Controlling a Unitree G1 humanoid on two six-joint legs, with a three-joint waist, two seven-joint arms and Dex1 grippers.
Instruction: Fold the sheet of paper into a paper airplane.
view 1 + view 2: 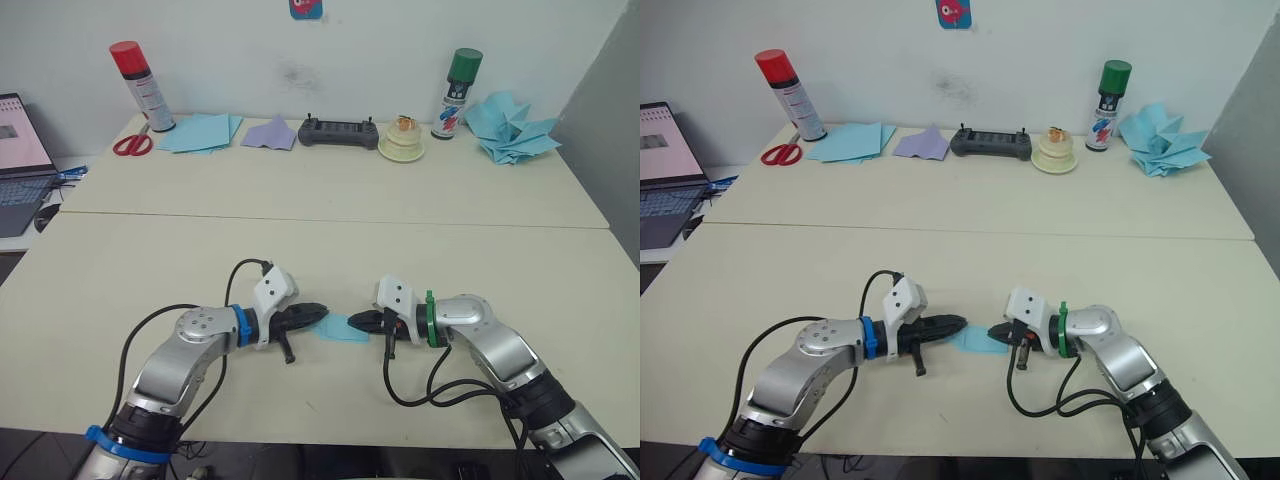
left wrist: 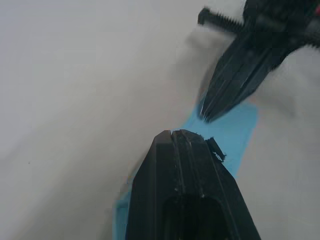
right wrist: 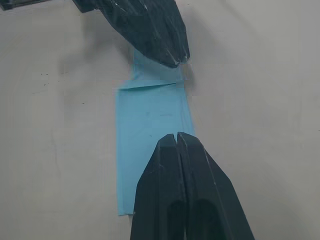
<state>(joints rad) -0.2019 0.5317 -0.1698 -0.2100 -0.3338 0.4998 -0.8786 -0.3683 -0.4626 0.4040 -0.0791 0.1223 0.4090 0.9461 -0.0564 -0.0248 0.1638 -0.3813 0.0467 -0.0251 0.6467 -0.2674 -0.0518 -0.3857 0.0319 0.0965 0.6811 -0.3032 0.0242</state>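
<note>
We look down over a pale desk (image 1: pixel 320 260). Low in the centre of the frame lies the sheet of paper (image 1: pixel 338 328), a narrow light-blue strip folded flat, lying between the two arms. The left gripper (image 1: pixel 318 311) comes in from the lower left with its two black fingers pressed together, tips resting on the left end of the strip. The right gripper (image 1: pixel 356 321) comes in from the lower right, fingers likewise closed tight, tips on the strip's right end. In the right wrist view the strip (image 3: pixel 150 145) shows a crease across it near the far gripper, and both grippers appear to press down on the paper rather than pinch it, though we cannot be sure.

Along the top of the frame, by the wall, from left to right: a laptop (image 1: pixel 18 160) at the left edge, red-handled scissors (image 1: pixel 133 144), a spray can with a red cap (image 1: pixel 143 86), a flat pile of light-blue sheets (image 1: pixel 200 132), a pale purple paper piece (image 1: pixel 270 133), a dark handheld controller (image 1: pixel 339 133), a small cream dish (image 1: pixel 402 147), a spray can with a green cap (image 1: pixel 457 94), and a spiky heap of blue paper shapes (image 1: pixel 512 128) at the upper right
</note>
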